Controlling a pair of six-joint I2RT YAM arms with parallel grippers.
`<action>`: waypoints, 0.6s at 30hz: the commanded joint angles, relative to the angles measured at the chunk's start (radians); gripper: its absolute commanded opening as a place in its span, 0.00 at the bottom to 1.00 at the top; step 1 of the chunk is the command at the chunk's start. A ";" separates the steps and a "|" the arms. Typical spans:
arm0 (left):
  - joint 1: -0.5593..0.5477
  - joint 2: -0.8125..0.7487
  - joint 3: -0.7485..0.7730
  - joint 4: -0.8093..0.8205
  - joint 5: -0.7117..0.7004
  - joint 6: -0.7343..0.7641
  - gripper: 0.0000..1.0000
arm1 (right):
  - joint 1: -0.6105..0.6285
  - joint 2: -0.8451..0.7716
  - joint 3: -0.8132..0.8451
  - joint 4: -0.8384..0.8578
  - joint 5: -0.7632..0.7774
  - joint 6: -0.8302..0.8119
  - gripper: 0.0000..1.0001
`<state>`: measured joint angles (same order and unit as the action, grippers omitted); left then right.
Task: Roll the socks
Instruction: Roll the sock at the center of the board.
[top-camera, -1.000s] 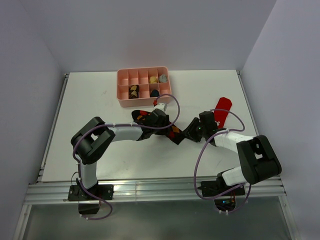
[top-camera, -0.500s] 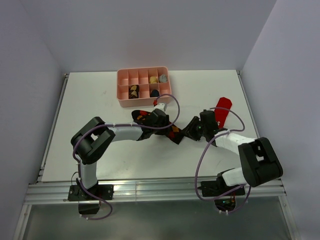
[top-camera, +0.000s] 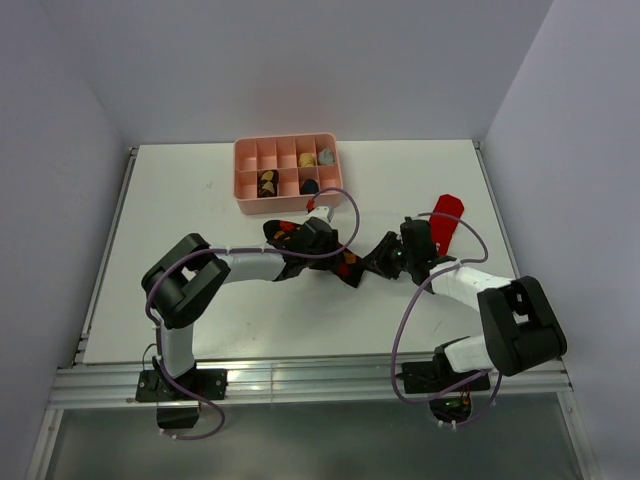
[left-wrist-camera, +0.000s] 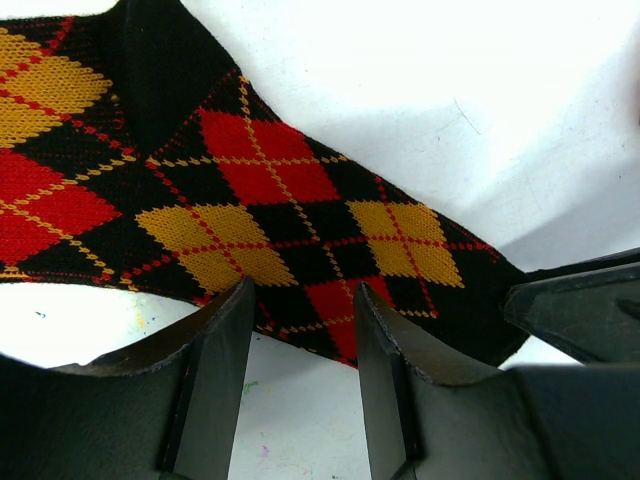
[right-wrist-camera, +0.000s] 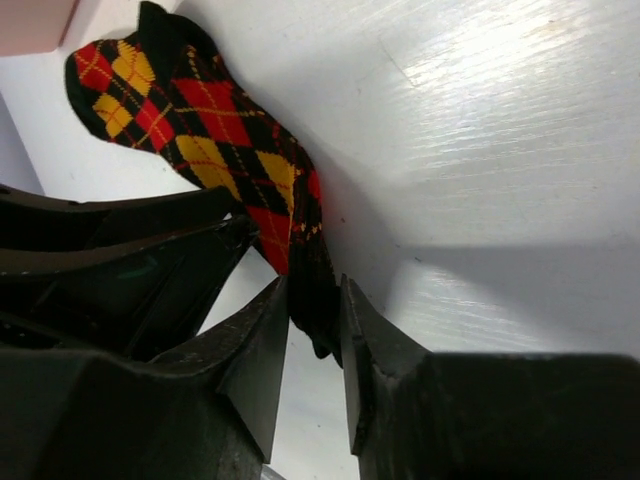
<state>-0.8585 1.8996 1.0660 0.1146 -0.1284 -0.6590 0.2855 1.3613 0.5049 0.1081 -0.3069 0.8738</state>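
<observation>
The argyle sock (top-camera: 349, 267) lies flat mid-worktop (top-camera: 190, 210), running from ten to four o'clock. The right hand (right-wrist-camera: 315, 300) pinches its four o'clock tip between nearly closed fingers, probably to start the roll. The left hand (left-wrist-camera: 300, 300), half open and holding nothing, straddles the middle, likely to steady it.

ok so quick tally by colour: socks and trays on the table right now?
black argyle sock: 1 in view
red sock: 1
pink tray: 1
Total: 3
</observation>
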 joint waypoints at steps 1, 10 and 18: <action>-0.005 0.018 -0.020 -0.066 0.035 -0.004 0.50 | 0.007 -0.008 0.017 0.059 -0.029 0.010 0.33; -0.005 0.023 -0.018 -0.061 0.036 -0.002 0.50 | 0.007 -0.030 0.035 0.010 0.003 -0.006 0.11; -0.013 -0.017 -0.067 0.029 0.038 0.039 0.51 | 0.023 0.048 0.144 -0.182 0.106 -0.018 0.00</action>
<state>-0.8589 1.8938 1.0428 0.1547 -0.1242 -0.6468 0.2943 1.3838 0.5747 0.0105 -0.2722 0.8692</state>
